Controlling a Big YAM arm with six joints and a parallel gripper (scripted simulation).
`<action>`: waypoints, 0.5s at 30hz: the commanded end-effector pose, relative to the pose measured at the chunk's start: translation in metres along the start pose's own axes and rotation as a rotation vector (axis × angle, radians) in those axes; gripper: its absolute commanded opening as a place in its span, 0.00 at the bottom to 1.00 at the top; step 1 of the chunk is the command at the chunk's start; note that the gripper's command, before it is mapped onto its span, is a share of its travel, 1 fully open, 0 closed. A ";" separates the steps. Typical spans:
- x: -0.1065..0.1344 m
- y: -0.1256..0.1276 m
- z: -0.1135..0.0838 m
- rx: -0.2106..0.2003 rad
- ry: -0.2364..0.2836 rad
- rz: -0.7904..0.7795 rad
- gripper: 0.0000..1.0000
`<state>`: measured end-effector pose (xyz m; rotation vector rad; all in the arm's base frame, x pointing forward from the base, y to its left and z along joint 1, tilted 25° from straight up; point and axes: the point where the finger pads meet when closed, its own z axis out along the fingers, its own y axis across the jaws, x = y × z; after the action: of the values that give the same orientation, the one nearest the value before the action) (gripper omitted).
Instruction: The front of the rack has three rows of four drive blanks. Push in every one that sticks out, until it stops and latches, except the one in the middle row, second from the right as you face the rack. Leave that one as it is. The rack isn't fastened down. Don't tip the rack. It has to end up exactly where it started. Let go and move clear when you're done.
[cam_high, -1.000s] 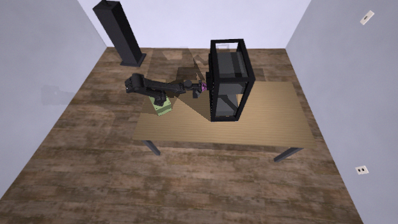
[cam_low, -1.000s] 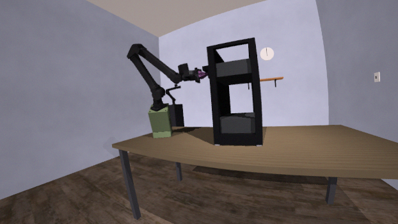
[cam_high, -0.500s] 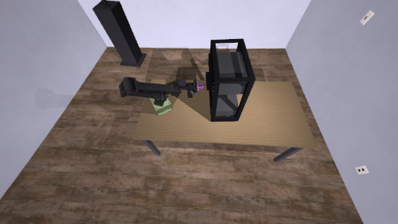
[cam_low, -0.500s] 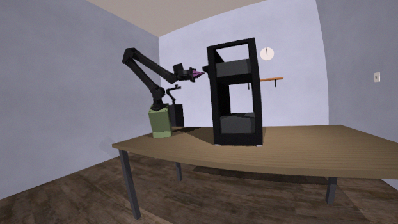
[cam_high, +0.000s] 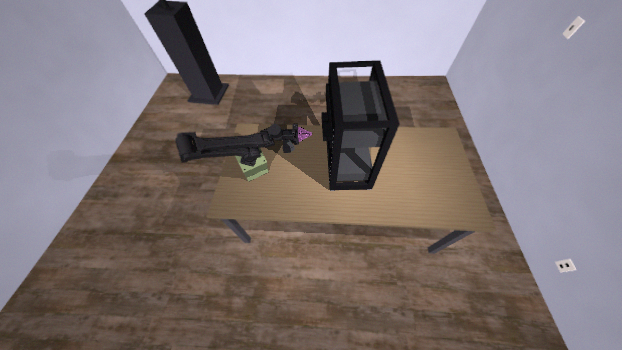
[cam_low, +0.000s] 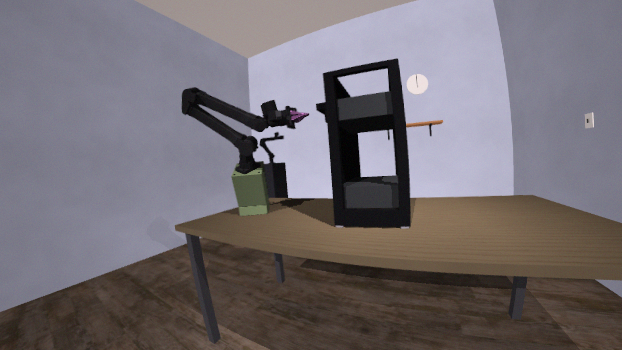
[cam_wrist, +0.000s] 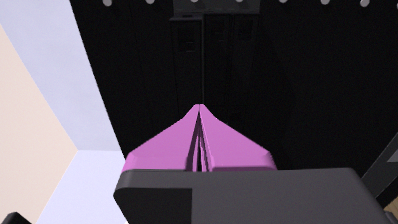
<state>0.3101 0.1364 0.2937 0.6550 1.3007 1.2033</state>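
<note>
The black open-frame rack (cam_high: 359, 125) stands upright on the tan table (cam_high: 350, 185); it also shows in the exterior view (cam_low: 367, 145). Its front faces my arm. One drive blank (cam_low: 322, 106) sticks out of the front near the top. My gripper (cam_high: 304, 133) with pink fingers is shut and empty, a short way off the rack's front at upper height; it also shows in the exterior view (cam_low: 300, 116). In the wrist view the shut fingertips (cam_wrist: 200, 107) point at dark narrow blanks (cam_wrist: 202, 55) on the rack front. The rest of the blanks are too dark to tell apart.
My arm's green base (cam_high: 252, 167) sits at the table's left end. A small black box (cam_low: 276, 180) stands beside the base. A tall black column (cam_high: 187, 50) stands on the floor at the back left.
</note>
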 end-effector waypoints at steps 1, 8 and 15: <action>0.006 -0.005 -0.005 0.015 0.016 -0.022 0.00; 0.008 0.004 -0.018 0.015 0.016 -0.023 0.00; 0.001 0.010 -0.008 -0.001 -0.010 -0.018 0.00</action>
<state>0.2923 0.1391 0.2976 0.6539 1.3033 1.2057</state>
